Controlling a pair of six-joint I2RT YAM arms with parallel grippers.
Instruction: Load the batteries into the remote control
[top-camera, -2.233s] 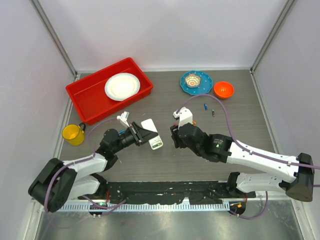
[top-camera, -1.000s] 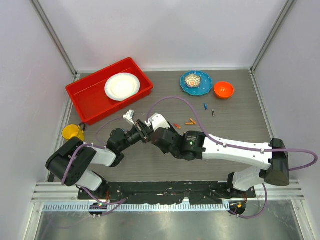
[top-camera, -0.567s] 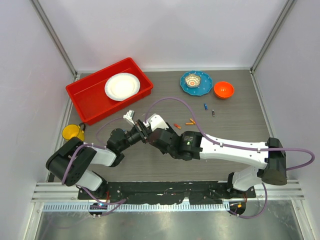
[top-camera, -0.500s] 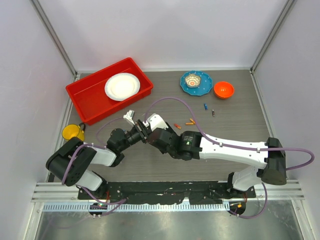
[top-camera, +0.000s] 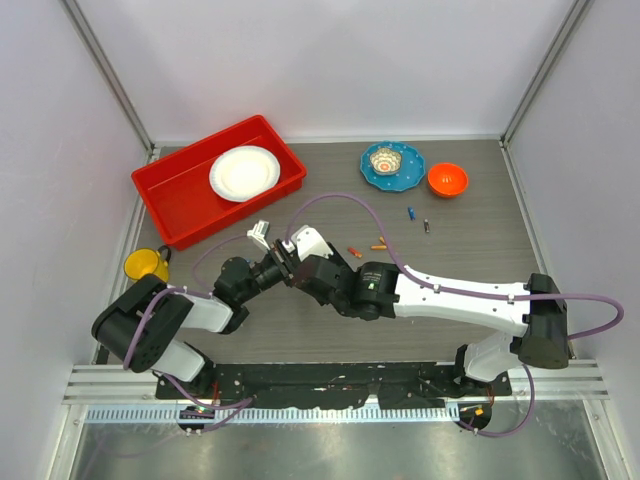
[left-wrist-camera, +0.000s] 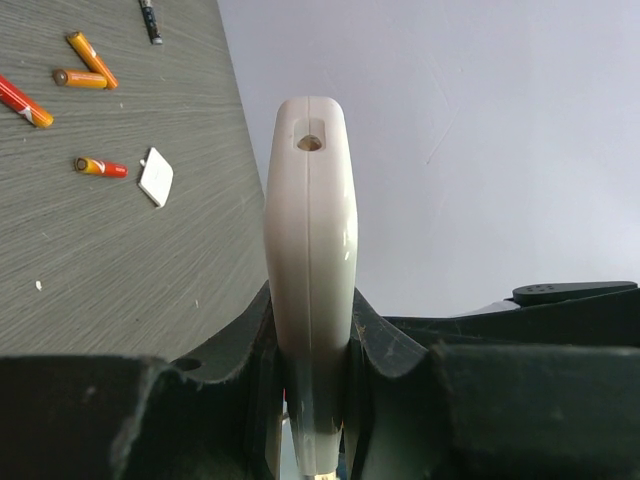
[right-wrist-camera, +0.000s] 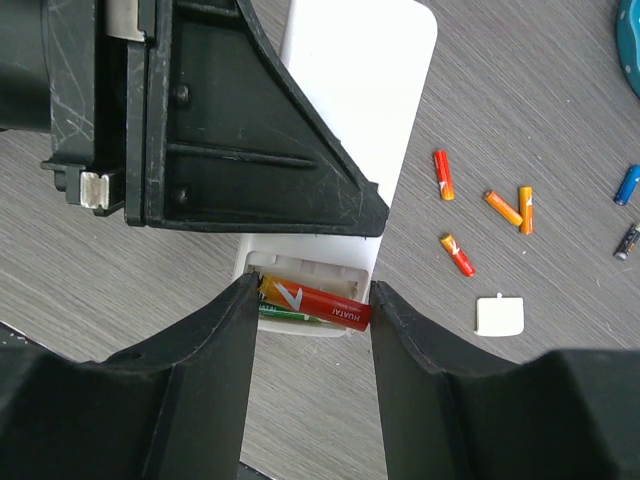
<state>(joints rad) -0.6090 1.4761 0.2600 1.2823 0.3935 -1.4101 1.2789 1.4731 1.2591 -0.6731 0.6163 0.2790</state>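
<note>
In the left wrist view my left gripper (left-wrist-camera: 312, 330) is shut on the white remote control (left-wrist-camera: 310, 230), seen edge-on and held off the table. The right wrist view shows the remote's (right-wrist-camera: 370, 80) plain back with its battery bay open. A green battery (right-wrist-camera: 285, 315) lies in the bay. My right gripper (right-wrist-camera: 314, 292) is shut on a red-orange battery (right-wrist-camera: 315, 304), held by its two ends and lying slanted across the bay. Several loose red-orange batteries (right-wrist-camera: 458, 254), a blue one (right-wrist-camera: 628, 184) and a dark one (right-wrist-camera: 627, 240) lie on the table.
A small white battery cover (right-wrist-camera: 500, 315) lies beside the loose batteries. A red tray (top-camera: 170, 195) holding a white plate (top-camera: 244, 172) sits back left, with a yellow mug (top-camera: 145, 265) at the left edge. At the back stand a blue plate (top-camera: 392, 163) and an orange bowl (top-camera: 447, 179).
The right arm has swung left from mid-table to meet the remote in the left gripper, and over the last second it has crept slightly further left. The left gripper has barely moved and still holds the remote.
</note>
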